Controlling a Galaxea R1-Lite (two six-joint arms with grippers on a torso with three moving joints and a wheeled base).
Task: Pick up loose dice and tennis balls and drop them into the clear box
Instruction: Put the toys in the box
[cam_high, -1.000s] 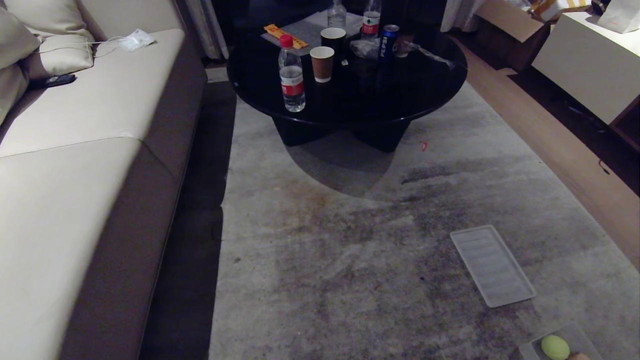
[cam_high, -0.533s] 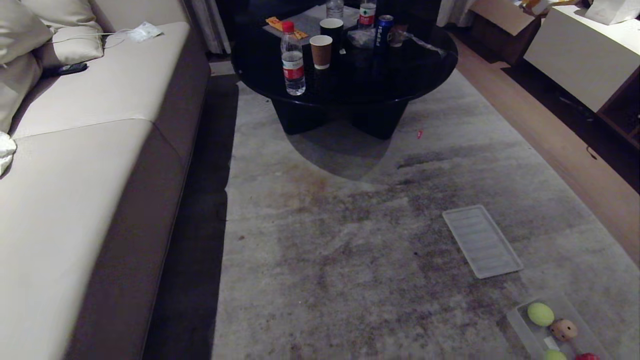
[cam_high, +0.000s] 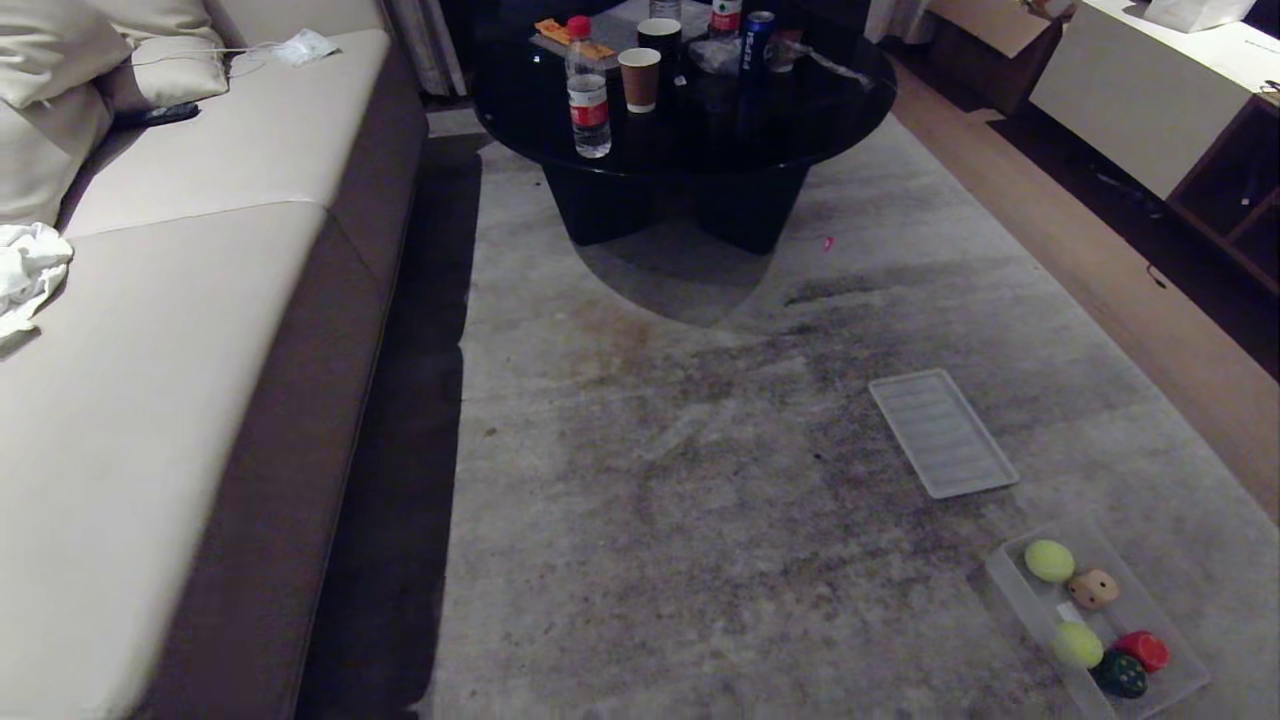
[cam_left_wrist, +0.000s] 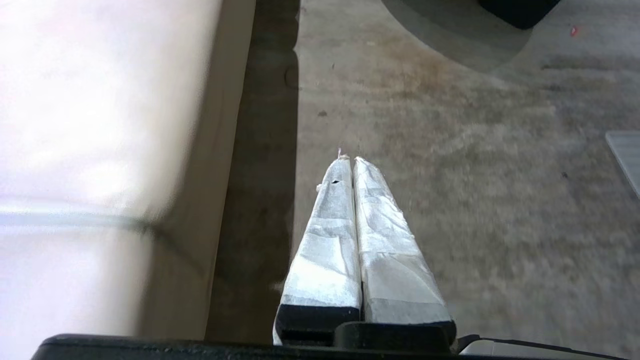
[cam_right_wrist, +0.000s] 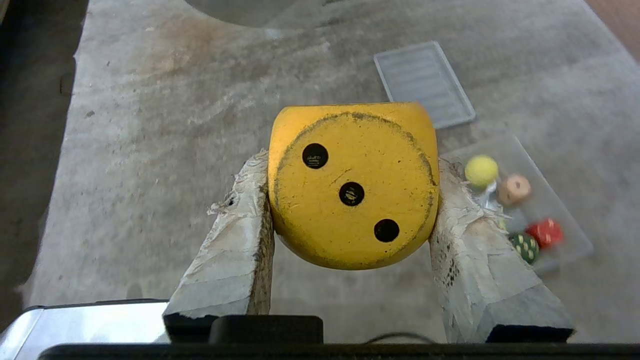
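Four dice (cam_right_wrist: 353, 190), two tennis balls (cam_high: 1049, 561), one clear box (cam_high: 1012, 585).

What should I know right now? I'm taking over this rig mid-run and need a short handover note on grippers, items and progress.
Right gripper: shut on the yellow die, held above the rug.
Left gripper: shut, holding nothing, above the rug beside the sofa.
Clear box: on the rug, on the robot's right, just nearer than the flat ribbed lid.
Done: two tennis balls, the beige die, red die and green die lie in the box.
Left: carry the yellow die over the box and release it. No other loose dice or balls show in these views.
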